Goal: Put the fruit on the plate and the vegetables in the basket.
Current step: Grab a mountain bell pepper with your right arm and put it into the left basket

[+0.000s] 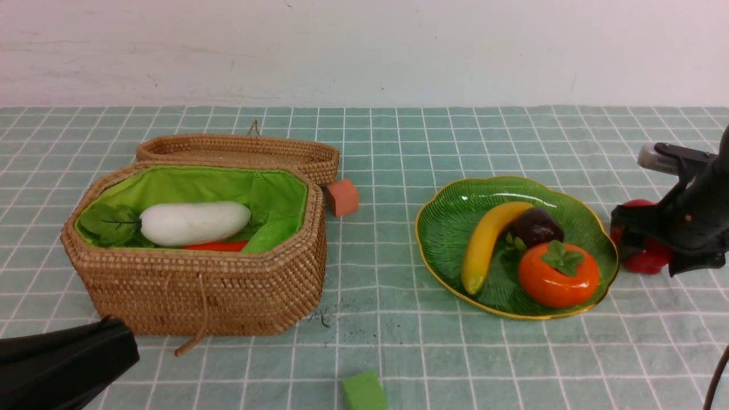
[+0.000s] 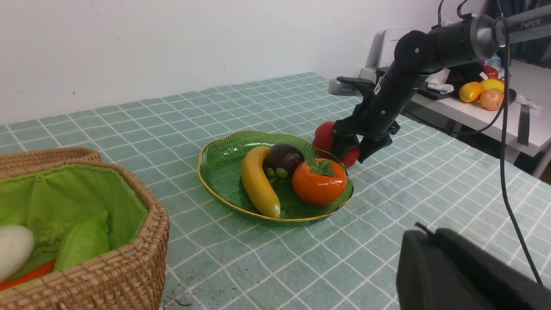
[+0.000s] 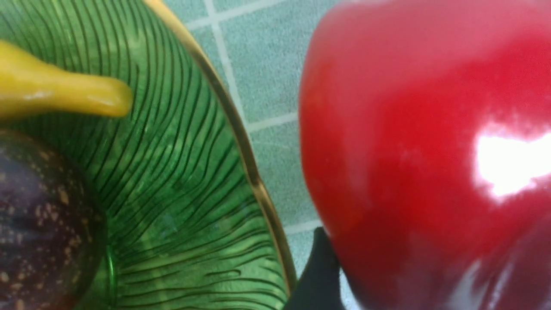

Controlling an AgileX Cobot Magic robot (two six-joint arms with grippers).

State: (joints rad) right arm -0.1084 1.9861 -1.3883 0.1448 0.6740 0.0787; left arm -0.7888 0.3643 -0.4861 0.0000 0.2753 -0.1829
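Observation:
The banana point(image 1: 484, 245), mangosteen point(image 1: 535, 226) and persimmon point(image 1: 558, 276) lie on the green leaf plate point(image 1: 455, 199). The wicker basket point(image 1: 199, 290) holds the white radish point(image 1: 193, 223), the green gourd point(image 1: 270, 234) and the carrot point(image 1: 219, 246), which is mostly hidden. My right gripper point(image 1: 643, 245) straddles the red bell pepper point(image 1: 641, 206) just right of the plate, low over the cloth. One finger point(image 3: 318, 267) presses on the pepper point(image 3: 422, 150); the other is hidden. My left gripper point(image 2: 430, 234) is shut and empty at the near left, in front of the basket.
The basket's lid point(image 1: 239, 151) lies open behind it. An orange foam cube point(image 1: 342, 197) sits by the lid's right end. A green foam cube point(image 1: 363, 392) sits at the front edge. A side table with more fruit point(image 2: 480, 92) stands beyond the right arm.

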